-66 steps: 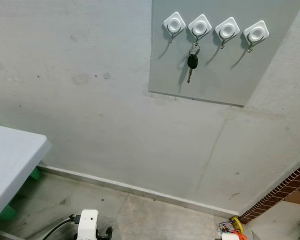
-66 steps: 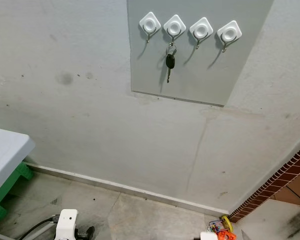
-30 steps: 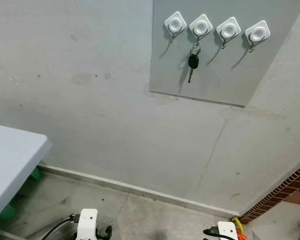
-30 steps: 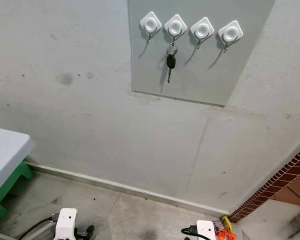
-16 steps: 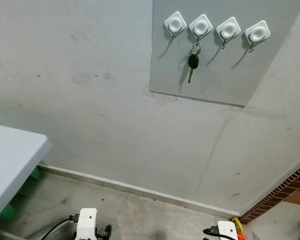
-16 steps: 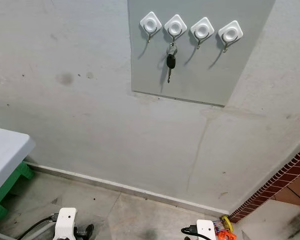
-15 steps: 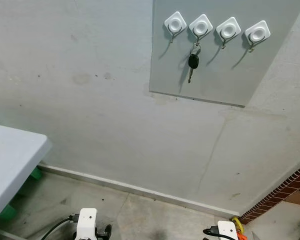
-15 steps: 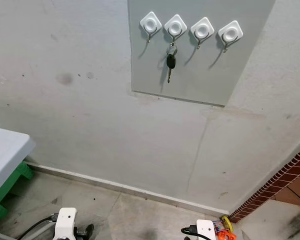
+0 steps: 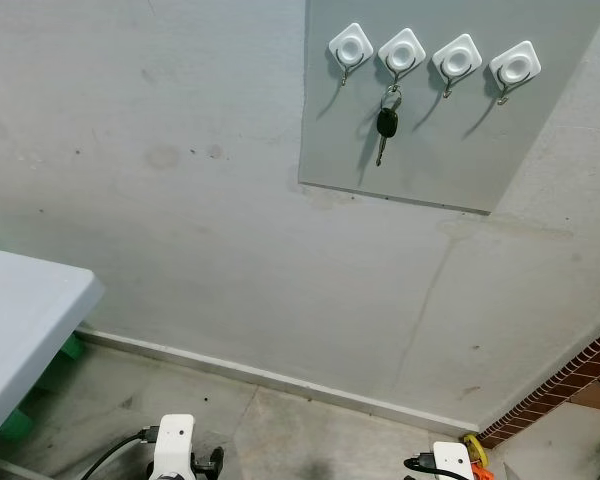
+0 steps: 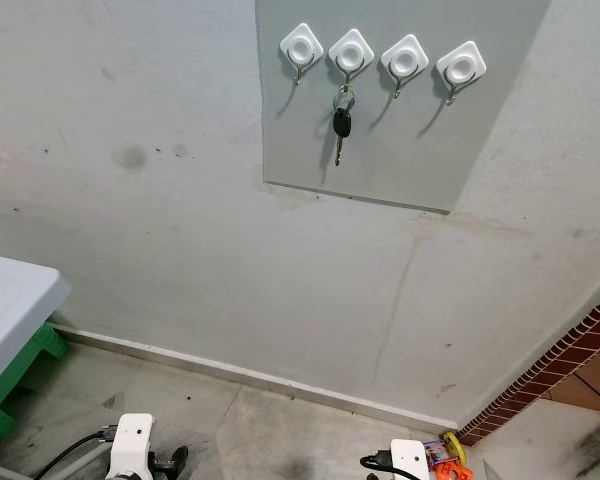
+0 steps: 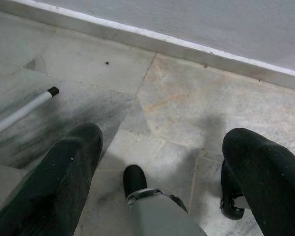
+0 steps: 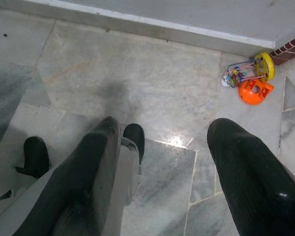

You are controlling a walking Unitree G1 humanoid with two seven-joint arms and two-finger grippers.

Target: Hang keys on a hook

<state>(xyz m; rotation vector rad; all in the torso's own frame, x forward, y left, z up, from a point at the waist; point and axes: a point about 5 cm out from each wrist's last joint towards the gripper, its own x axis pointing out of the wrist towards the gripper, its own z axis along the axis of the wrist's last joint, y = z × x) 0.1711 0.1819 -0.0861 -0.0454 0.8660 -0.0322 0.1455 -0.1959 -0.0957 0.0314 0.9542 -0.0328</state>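
A grey wall fills most of what lies ahead, with a white table at its left, a marble floor below and a grey panel mounted high up carrying a row of four white hooks. Both arms hang low over the floor, the left gripper and the right gripper each with its two black fingers spread apart and empty, and a colourful toy lies by the skirting near the brick corner. The keys, with a black-headed key on a ring, hang from the second hook from the left, clear of both grippers.
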